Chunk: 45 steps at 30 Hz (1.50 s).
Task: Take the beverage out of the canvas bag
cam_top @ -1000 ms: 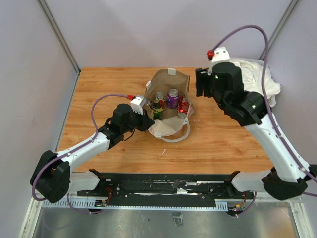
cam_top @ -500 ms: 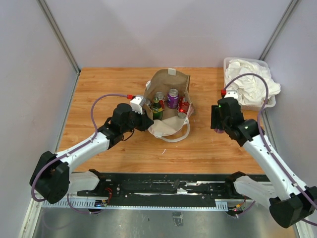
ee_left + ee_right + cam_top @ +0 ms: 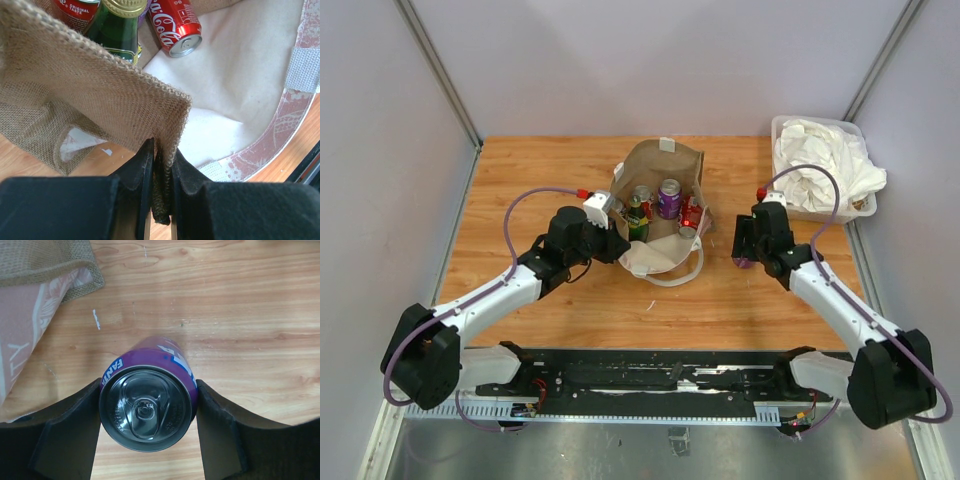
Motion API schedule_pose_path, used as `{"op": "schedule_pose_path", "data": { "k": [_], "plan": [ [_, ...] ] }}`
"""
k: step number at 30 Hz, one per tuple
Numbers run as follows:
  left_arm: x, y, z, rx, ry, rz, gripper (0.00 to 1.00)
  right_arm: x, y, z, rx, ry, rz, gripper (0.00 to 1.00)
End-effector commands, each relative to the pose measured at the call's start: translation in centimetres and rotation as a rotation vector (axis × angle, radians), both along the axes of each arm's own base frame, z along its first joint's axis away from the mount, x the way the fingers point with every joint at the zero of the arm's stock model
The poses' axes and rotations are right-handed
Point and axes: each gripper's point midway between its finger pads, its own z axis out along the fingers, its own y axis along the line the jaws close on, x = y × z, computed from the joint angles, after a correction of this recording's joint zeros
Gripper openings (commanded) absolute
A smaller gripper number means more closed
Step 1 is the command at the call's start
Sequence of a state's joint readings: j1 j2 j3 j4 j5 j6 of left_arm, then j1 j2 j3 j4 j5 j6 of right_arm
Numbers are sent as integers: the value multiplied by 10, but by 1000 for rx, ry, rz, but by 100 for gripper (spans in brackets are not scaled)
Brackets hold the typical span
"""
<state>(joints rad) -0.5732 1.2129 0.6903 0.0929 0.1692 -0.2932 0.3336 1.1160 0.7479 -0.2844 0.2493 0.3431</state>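
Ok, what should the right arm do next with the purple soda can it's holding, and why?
Probably set the purple Fanta soda can down on the wooden table and open the right gripper: the can is clear of the tan burlap canvas bag, which the left gripper pinches by its rim.

I count one canvas bag on the one wooden surface. The drinks I can see come to six. Two are purple cans: a Fanta can and a second purple can. Two are red cans: an Original Taste can and a Coca-Cola can. One more can stands at the bag's left side, beside the green bottle. One is a green bottle with a single gold cap. I also count one clear plastic bin holding one heap of white cloth.
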Motion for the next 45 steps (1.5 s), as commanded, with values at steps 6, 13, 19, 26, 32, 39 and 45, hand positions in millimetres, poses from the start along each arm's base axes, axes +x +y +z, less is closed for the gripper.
{"op": "schedule_pose_path", "data": {
  "k": [6,13,19,26,32,39,45],
  "plan": [
    [-3,8,-23,79,64,21,2,33,-1,3,26,28,-97,1],
    [-4,8,-25,84,70,20,2,26,-2,-9,30,91,-125,16],
    [-4,8,-25,87,70,16,1,22,-7,0,32,85,-166,94],
    [-5,9,-26,87,72,16,0,22,-14,45,8,14,-172,97],
    [-4,7,-23,76,61,12,0,19,14,145,6,-176,-82,89],
    [-3,2,-20,57,59,-1,1,13,93,219,-65,-248,86,65],
    [-5,1,-18,37,63,-1,0,19,159,194,-112,-139,218,23]
  ]
}}
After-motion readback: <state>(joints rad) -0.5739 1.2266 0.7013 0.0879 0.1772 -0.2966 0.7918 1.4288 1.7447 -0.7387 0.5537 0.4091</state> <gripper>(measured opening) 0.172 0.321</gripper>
